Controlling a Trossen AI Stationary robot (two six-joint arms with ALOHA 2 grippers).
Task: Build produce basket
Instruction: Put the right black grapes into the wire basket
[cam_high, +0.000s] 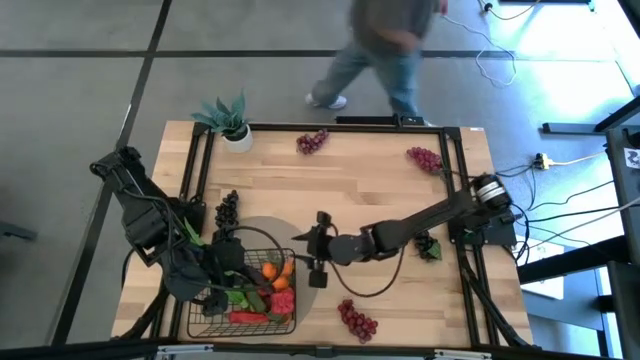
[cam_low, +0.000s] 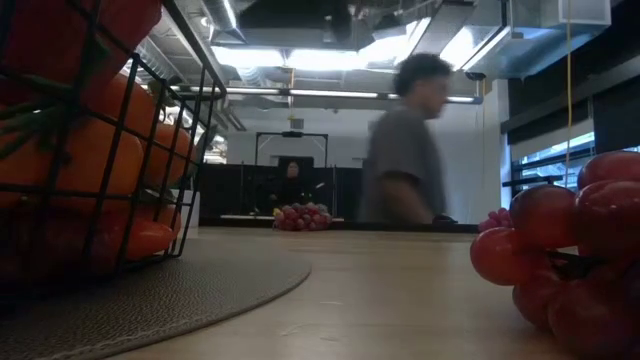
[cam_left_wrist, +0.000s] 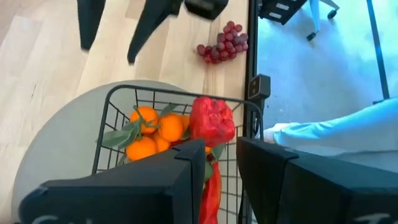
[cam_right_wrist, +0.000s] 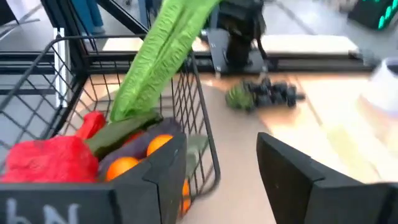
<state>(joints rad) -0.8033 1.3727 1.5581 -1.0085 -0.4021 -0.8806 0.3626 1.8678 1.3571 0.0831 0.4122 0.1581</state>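
From above, the basket (cam_high: 252, 318) sits on a grey mat (cam_high: 262, 228). The left pincer (cam_high: 218, 272) hangs over it. The right pincer (cam_high: 312, 250) waits beside it, released.

Low view: red grapes (cam_low: 570, 260) lie outside the basket, unpacked.

Left wrist: tangerines (cam_left_wrist: 152, 130) and a red pepper (cam_left_wrist: 211, 121) are inside the basket.

Right wrist: a long green leaf slants above the basket, its lower end resting inside.

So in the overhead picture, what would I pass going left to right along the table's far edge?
Potted plant → dark red grape bunch → another red grape bunch near the far right corner.
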